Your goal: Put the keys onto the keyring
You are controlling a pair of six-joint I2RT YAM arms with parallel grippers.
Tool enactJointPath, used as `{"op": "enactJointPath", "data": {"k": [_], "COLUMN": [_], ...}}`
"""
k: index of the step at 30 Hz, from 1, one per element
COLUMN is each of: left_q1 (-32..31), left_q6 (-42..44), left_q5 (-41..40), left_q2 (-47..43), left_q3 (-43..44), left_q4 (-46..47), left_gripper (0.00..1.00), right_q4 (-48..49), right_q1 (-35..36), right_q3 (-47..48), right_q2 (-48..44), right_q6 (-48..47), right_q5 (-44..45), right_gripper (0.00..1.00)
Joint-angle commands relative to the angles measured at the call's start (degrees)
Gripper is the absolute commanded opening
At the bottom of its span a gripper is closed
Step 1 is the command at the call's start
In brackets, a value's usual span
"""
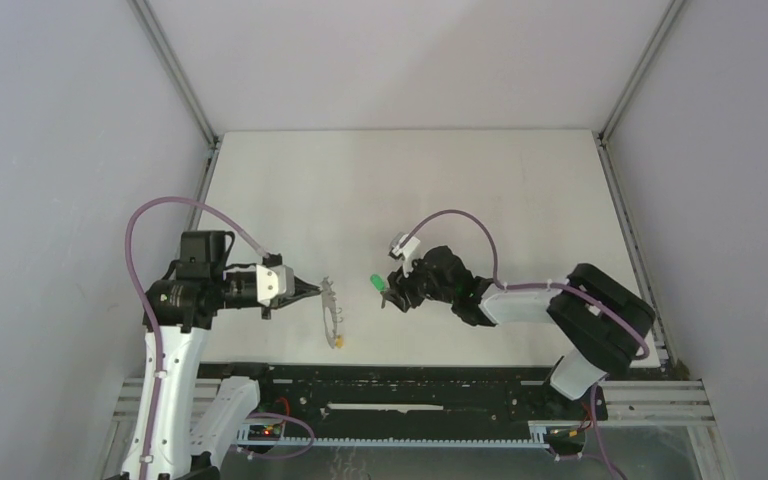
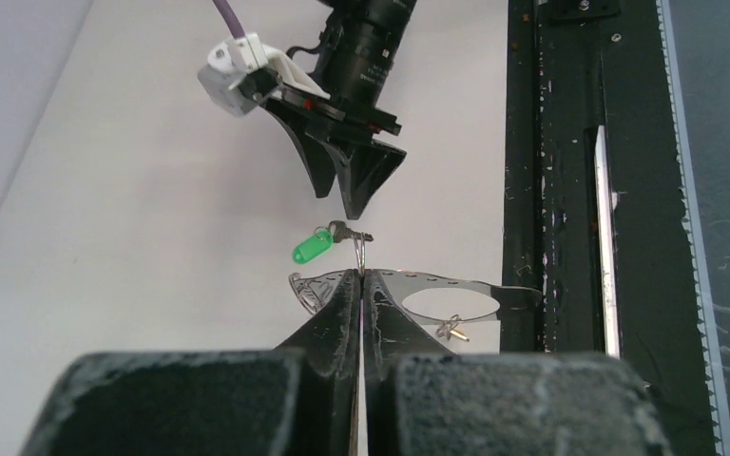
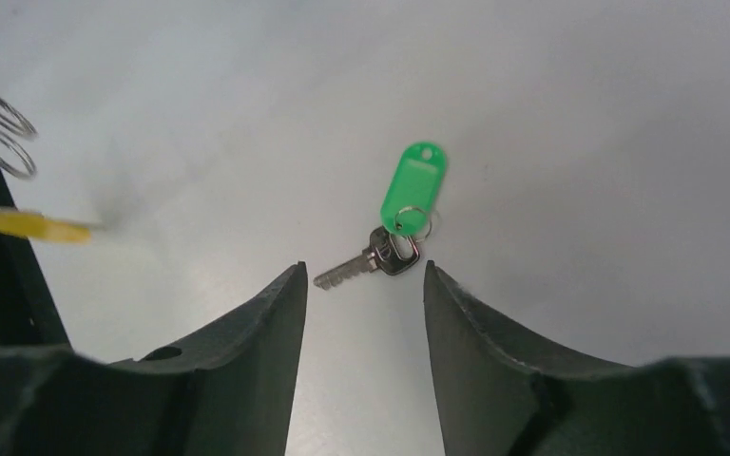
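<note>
From my remote seat I can read no text, label, brand or number in any of the three views - the green oval plastic key tag (image 3: 414,186) shows a plain face, and any marking on the black plastic housing of the right arm (image 1: 605,310) is too small to make out.

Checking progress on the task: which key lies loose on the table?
The green-tagged key, alone on the table just ahead of the open right pincer. The yellow key is at the keyring gripped by the shut left pincer.
</note>
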Motion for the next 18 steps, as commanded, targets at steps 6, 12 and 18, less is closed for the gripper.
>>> {"op": "enactJointPath", "data": {"k": [6, 12, 18], "left_q1": [-0.22, -0.22, -0.22], "left_q6": [-1.35, -1.28, -1.33], "left_q5": [3.32, 3.55, 3.46], "left_q2": [-0.37, -0.16, -0.21], "left_q3": [-1.21, -1.0, -0.92], "left_q4": [1.93, 2.01, 2.15], "left_gripper": [0.0, 0.0, 0.0], "right_q4": [10.07, 11.95, 12.78], "right_q1": [-4.64, -5.97, -6.96], "right_q3": [2.54, 3.89, 5.0], "right_q2": [7.38, 11.73, 14.31], "right_q6": [1.32, 1.6, 1.14], "right_q5": [-9.96, -12.45, -13.09], "right_gripper": [0.56, 0.55, 0.56]}}
